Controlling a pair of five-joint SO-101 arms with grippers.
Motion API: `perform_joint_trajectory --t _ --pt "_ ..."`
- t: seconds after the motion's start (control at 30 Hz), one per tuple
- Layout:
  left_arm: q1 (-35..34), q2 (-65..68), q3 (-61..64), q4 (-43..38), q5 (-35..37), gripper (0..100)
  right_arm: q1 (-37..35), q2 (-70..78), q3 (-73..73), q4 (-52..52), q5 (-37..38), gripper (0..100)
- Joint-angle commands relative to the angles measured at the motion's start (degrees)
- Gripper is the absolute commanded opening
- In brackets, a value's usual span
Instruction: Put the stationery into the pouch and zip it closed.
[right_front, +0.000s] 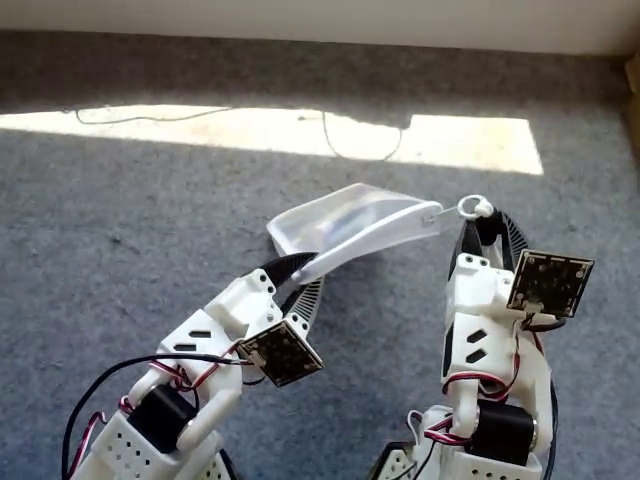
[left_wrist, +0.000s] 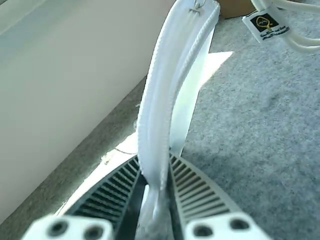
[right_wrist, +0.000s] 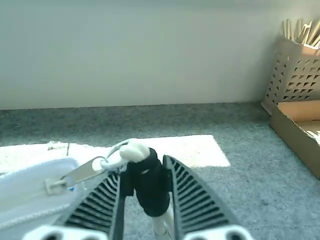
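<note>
Held up off the grey carpet at the centre of the high view: a translucent white zip pouch, long axis slanting from lower left to upper right of the frame. Clamped at its lower-left end by the left gripper, jaws pressed together on the zipped seam. Gripped at the upper-right end by the right gripper, closed on the black pull tab with white bead. Reachable by both arms, but only the right on the pull side; any remaining zip travel judged to run away from the left gripper, along that slant. Seen end-on from the left wrist view: seam apparently closed right up to the silver zipper slider at the top of the frame, plus a white cable with a paper tag at upper right. Added by the right wrist view: slider at lower left, a perforated cream basket of wooden sticks and a brown cardboard box at right. Contents of the pouch too blurred to tell.
</note>
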Motion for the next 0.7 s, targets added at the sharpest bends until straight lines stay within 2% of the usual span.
perform_joint_trajectory --t 0.0,0.13,0.37,0.53,0.67 --pt "-3.6 -1.0 -0.7 0.4 0.6 0 5.2 -0.7 -1.1 -3.3 -1.2 0.8" --pt "-3.6 -1.0 -0.7 0.4 0.6 0 5.1 -0.7 -1.1 -3.1 -1.2 2.1" --pt "-3.6 -1.0 -1.1 0.4 0.6 1 0.9 -0.7 -1.3 -0.3 -1.3 16.1" --pt "-3.6 -1.0 -1.3 0.3 0.6 1 -0.7 -0.8 -2.2 4.6 -1.0 16.8" --pt "-3.6 -1.0 -1.3 0.4 0.6 1 -0.7 -3.9 -9.0 9.8 -0.8 17.0"
